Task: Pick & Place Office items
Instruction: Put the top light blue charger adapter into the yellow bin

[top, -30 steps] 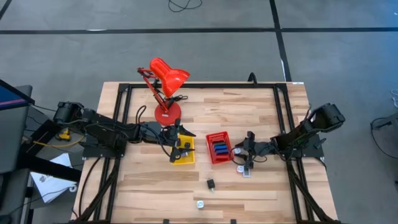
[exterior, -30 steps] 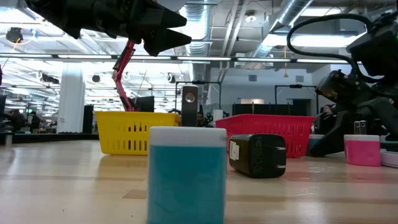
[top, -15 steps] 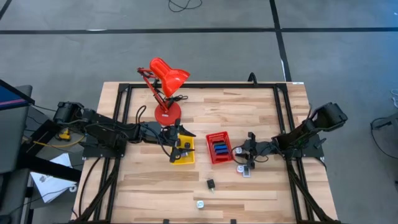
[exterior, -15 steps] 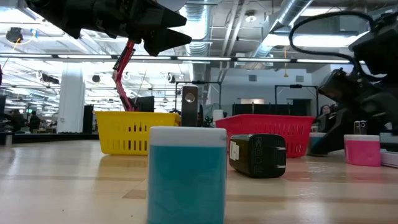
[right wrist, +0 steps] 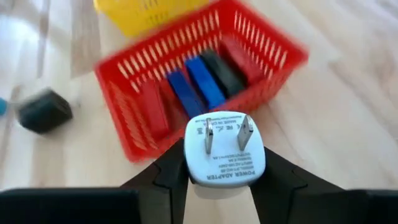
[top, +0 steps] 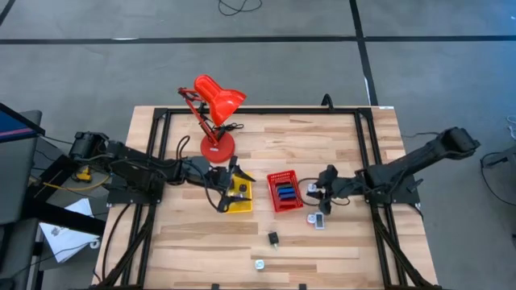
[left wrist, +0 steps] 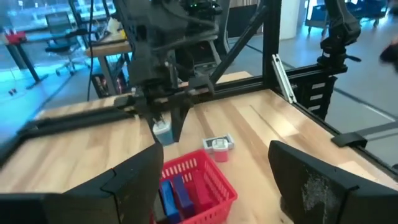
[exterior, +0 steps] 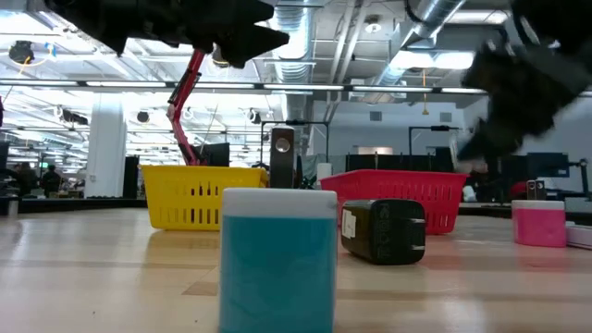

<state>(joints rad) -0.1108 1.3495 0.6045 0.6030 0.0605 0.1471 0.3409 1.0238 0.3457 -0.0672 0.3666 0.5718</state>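
Note:
My right gripper (top: pixel 322 194) (right wrist: pixel 225 165) is shut on a white-faced plug adapter (right wrist: pixel 224 152) with a pale blue body (left wrist: pixel 163 130). It hovers beside the red tray's (top: pixel 283 192) right side. That tray holds blue, red and black flat pieces (right wrist: pixel 199 81). A pink adapter (top: pixel 318 220) (exterior: pixel 539 222), a black one (top: pixel 274 238) (exterior: pixel 384 231) and a teal one with a white cap (top: pixel 259 263) (exterior: pixel 277 264) rest on the table. My left gripper (top: pixel 227 190) (left wrist: pixel 214 180) is open above the yellow tray (top: pixel 239 196). My right gripper pinches the plug adapter between its two fingers (right wrist: pixel 174 168), one on each side face of the body (right wrist: pixel 194 163). Its two metal prongs (right wrist: pixel 209 134) point back at the wrist camera. The fingers slant down from the table's right. The adapter is lifted clear of the table.
A red desk lamp (top: pixel 214 105) stands on its round base (top: pixel 216 147) at the far side, behind the yellow tray. A black frame rail (top: pixel 258 112) runs along the table's edges. Bare wood lies along the near edge around the loose adapters.
My right gripper has risen from the table beside the pink adapter, carrying the plug adapter up with it, and its arm's elbow has swung out to the right, away from the table. My left gripper has risen a little over the yellow tray.

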